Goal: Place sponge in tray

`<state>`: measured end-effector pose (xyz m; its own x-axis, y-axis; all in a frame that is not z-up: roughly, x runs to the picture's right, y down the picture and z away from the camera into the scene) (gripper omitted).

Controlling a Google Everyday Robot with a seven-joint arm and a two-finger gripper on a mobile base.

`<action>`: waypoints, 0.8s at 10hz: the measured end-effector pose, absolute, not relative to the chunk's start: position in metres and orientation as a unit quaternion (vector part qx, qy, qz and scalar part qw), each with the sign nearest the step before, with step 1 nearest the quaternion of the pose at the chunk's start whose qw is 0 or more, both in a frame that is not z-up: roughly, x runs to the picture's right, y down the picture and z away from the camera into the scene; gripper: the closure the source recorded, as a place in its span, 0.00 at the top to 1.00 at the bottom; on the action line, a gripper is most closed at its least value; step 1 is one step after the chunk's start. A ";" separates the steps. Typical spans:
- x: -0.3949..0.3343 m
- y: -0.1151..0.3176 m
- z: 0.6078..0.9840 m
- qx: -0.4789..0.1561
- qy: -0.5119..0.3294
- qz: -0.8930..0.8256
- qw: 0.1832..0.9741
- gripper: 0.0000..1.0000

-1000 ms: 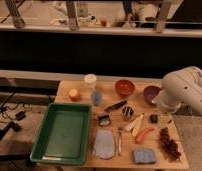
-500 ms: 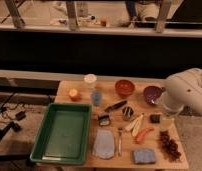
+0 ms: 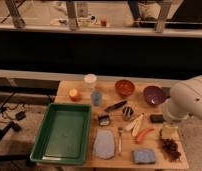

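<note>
The sponge, a small blue-grey block, lies at the front right of the wooden table. The green tray sits at the table's front left with nothing in it. My gripper is at the table's right side, under the big white arm housing, behind and to the right of the sponge and far from the tray. It is above the table, not touching the sponge.
A pale blue-grey cloth piece and a fork lie between tray and sponge. Further back are an orange, white cup, blue cup, red bowl and purple bowl. A brown cluster lies by the right edge.
The white arm has shifted slightly toward the table's front. Nothing on the table has moved.
</note>
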<state>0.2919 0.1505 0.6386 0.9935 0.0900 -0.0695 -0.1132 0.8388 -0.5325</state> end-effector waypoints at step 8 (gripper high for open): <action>0.260 0.211 0.579 -0.313 -0.037 0.025 0.949 0.80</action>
